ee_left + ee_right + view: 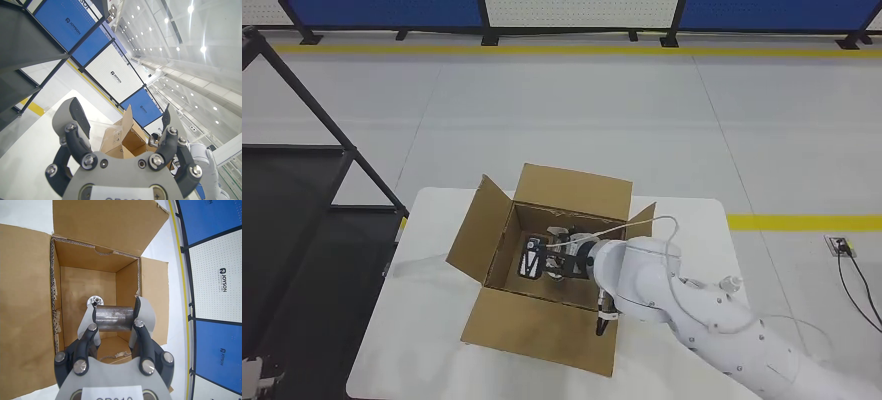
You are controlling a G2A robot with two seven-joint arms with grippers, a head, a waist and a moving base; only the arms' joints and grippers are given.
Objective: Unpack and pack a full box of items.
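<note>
Clasping steel cylinder [113, 319] in right gripper [115, 303], with cardboard box [87, 258] around it; probably unpacking, needing straight lift out; holding left gripper [121, 103] spread, empty.

The white table [422, 330] sat on a pale grey floor [572, 120], with a black metal rack [302, 230] right up against its left side. Way at the far end ran a yellow floor line [542, 49], and behind it stood blue panels [382, 12] with a white dotted panel [582, 10] between them. Off to the right lay another yellow stripe [802, 222], a floor socket [840, 246] just near of it with a dark cable [857, 290] plugged in. Round ceiling lights [203, 49] glowed overhead.
</note>
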